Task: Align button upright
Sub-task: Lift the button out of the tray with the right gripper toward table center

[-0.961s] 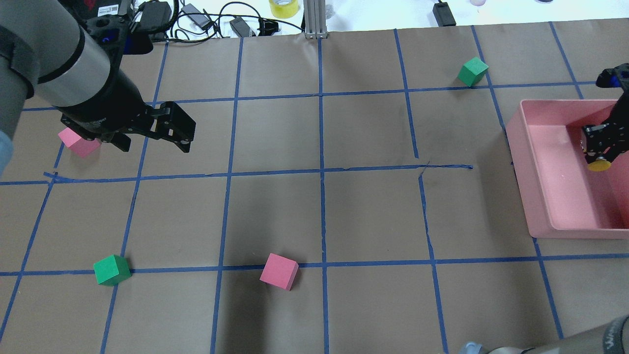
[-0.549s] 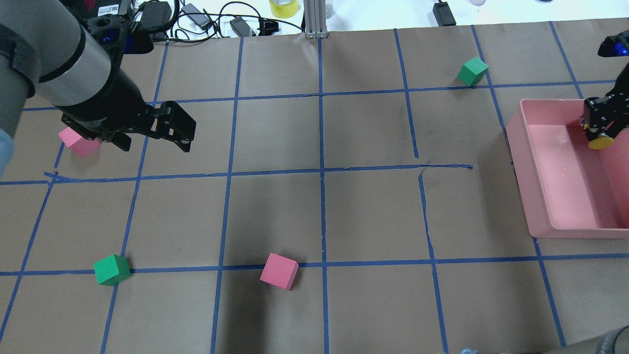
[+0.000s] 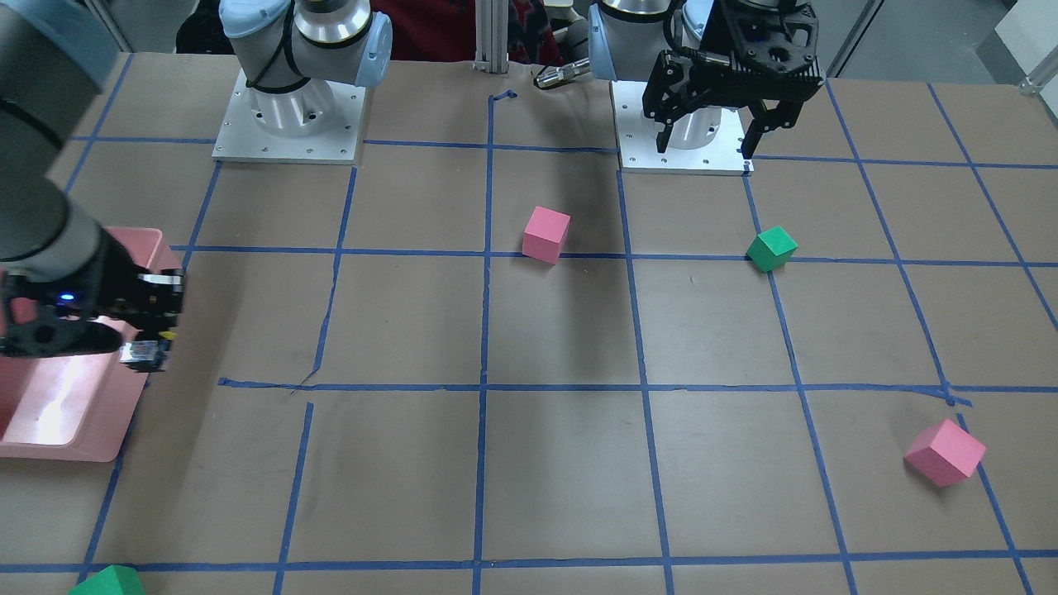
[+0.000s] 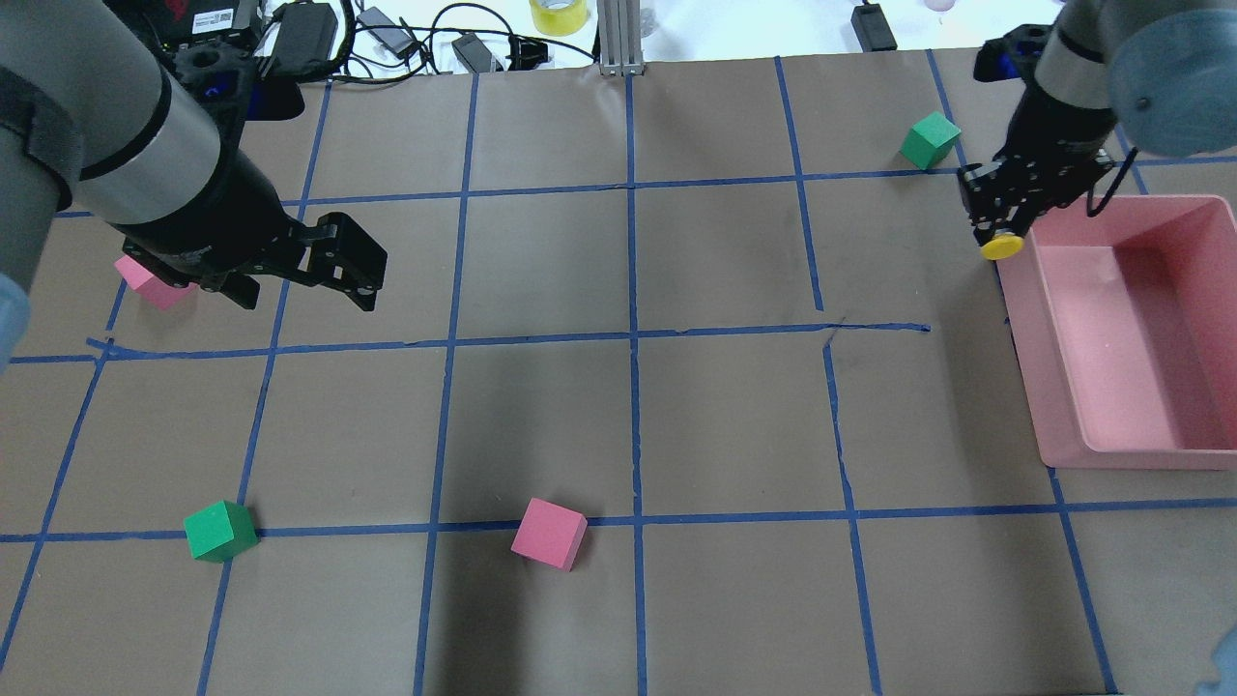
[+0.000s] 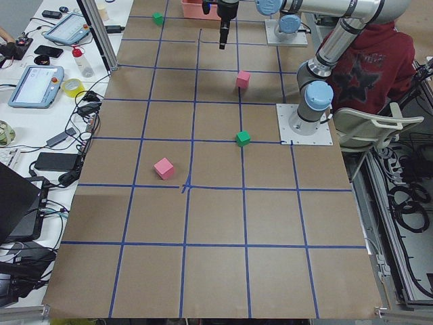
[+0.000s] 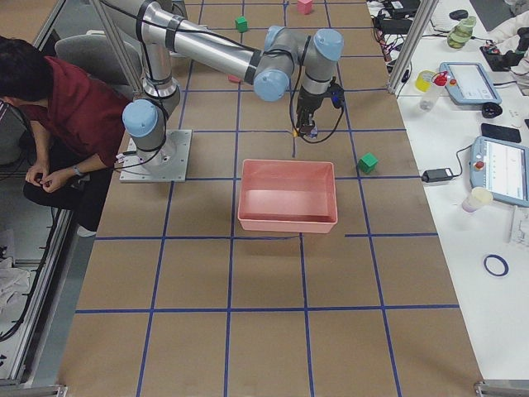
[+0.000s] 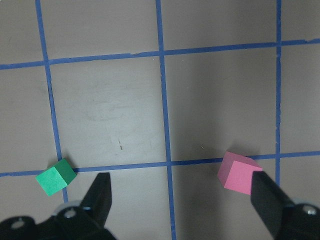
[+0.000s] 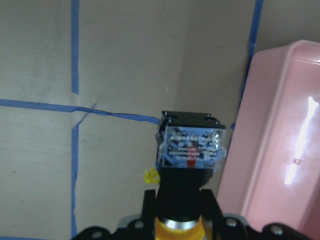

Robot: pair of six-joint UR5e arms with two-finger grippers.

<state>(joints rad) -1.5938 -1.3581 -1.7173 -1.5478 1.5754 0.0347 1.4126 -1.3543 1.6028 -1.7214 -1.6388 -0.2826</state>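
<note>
1. Overhead: the right hand (image 4: 1000, 230) pinches the button (image 4: 1002, 247) just outside the pink bin (image 4: 1026, 329), at the bin's far corner toward the middle of the table (image 4: 725, 416). The yellow cap is turned toward this camera. The left hand (image 4: 304, 290), fingers spread and empty, is well apart from the bin.
2. Front-facing: the button's whitish base block points this way, just beside the bin's wall.
3. Exterior left: the button is too small to make out. The bin sits at the table's far end.
4. Exterior right: the right hand hangs just past the bin's far rim. A green cube (image 6: 368, 162) lies near the bin.
5. Left wrist: the spread fingers frame a second green cube (image 7: 56, 177) and a pink cube (image 7: 239, 172).
6. Right wrist: the fingers clamp the button's black body, and the bin's rim is just beside its base block.
</note>
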